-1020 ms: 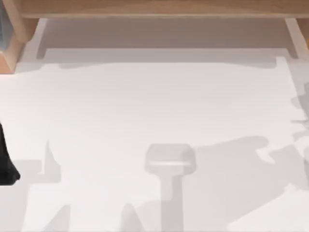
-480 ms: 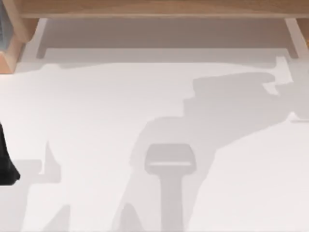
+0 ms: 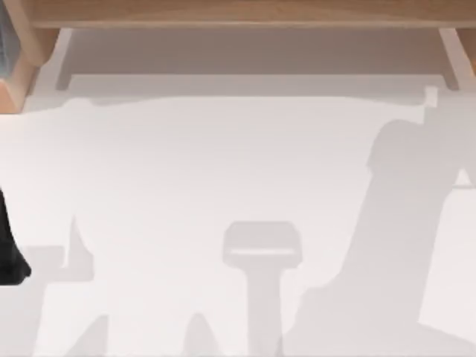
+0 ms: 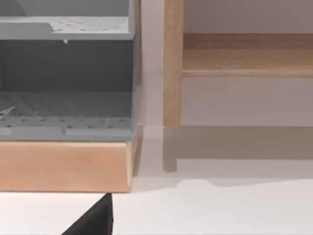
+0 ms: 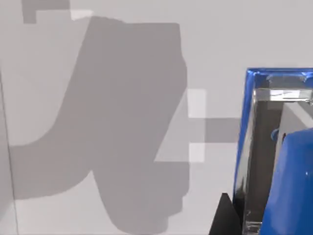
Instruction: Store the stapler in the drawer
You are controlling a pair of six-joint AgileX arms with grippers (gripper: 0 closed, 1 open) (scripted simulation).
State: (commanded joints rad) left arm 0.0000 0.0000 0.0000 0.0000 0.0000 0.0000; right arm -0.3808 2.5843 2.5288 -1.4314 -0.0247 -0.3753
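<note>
White table bare across its middle, arm shadows only. Wooden shelf edge runs along the far side. Left arm parked at the left edge; finger state cannot be told. Blue stapler is held off the table by the right gripper in the right wrist view, beside a dark fingertip; right gripper's spread cannot be told. Grey drawer in its wooden frame, seen from the left wrist.

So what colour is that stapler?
Bright blue, with a shiny silver metal strip; the stapler shows best in the right wrist view.
</note>
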